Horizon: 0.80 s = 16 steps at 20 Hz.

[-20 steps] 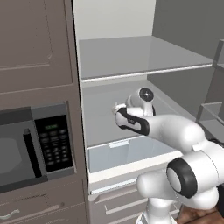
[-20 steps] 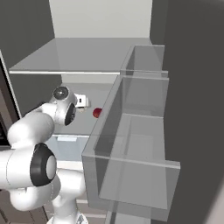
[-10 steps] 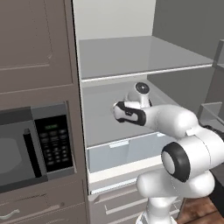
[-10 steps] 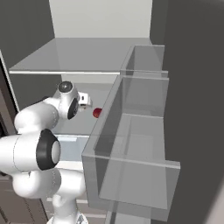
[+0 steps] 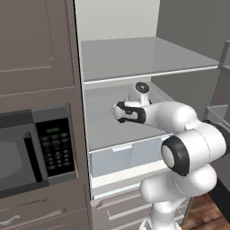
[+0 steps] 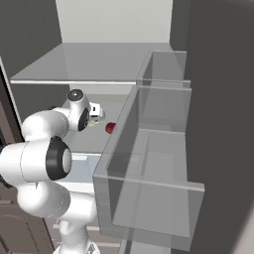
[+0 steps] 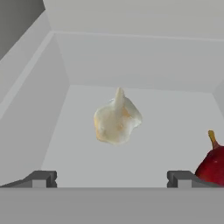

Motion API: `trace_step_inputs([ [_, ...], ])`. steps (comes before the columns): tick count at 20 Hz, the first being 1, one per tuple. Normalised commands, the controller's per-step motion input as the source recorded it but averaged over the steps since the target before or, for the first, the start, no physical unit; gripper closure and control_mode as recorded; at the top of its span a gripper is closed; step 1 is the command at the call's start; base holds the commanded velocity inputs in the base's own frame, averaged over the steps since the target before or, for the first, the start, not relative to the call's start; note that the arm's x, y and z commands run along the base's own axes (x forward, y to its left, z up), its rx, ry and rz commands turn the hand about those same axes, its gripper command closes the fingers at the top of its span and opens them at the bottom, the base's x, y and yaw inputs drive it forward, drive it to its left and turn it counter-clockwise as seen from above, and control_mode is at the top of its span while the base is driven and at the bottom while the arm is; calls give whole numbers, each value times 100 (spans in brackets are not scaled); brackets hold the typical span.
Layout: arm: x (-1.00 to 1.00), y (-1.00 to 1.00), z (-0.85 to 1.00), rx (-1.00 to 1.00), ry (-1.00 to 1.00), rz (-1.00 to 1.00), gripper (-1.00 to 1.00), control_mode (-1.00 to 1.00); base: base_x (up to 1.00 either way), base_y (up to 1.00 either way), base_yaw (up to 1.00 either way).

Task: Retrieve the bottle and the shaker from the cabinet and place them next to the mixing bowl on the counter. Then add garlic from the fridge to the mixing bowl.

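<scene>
— Standing how, the pincer [image 7: 112, 178]?
— Gaping wide, fingertips [image 7: 41, 178] set far apart at the bottom of the hand view; holding nothing; reaching into the fridge [image 5: 134, 63] between two of its flat grey shelves, seen from the left base view [image 5: 116, 111].

— Lying where, the garlic [image 7: 116, 121]?
— Sitting straight ahead of the pincer, centred between the two tips but apart from them; resting on the shelf floor [image 7: 144, 153], stem pointing up; looking whitish with a faint orange patch.

— Anything lying close by?
— Sitting to one side of the pincer, a red fruit [image 7: 213, 164] with a yellowish stem, just beyond the right-hand tip in the hand view; showing in the right base view as a small red spot [image 6: 109, 127] just past the hand; touching the tip or not, hard to tell.

— Farther out?
— Hanging below the pincer, a translucent drawer [image 5: 123, 157]; running above it, the upper shelf [image 5: 143, 60]; standing off to the side past the fridge wall, a black-panelled microwave [image 5: 31, 150]; swinging out nearer the base, door bins [image 6: 149, 168] of clear grey plastic.
</scene>
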Motion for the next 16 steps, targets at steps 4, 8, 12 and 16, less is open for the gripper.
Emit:
trace_step_inputs([
  [4, 40, 4, -2, 0, 0, 0, -100, -100, 0, 0, 0],
  [8, 33, 1, 0, 0, 0, 0, -100, -100, 0, 0, 0],
  [12, 22, 0, 0, 0, 0, 0, -100, -100, 0, 0, 0],
  [16, 2, 0, -2, 0, 0, 0, -100, -100, 0, 0, 0],
])
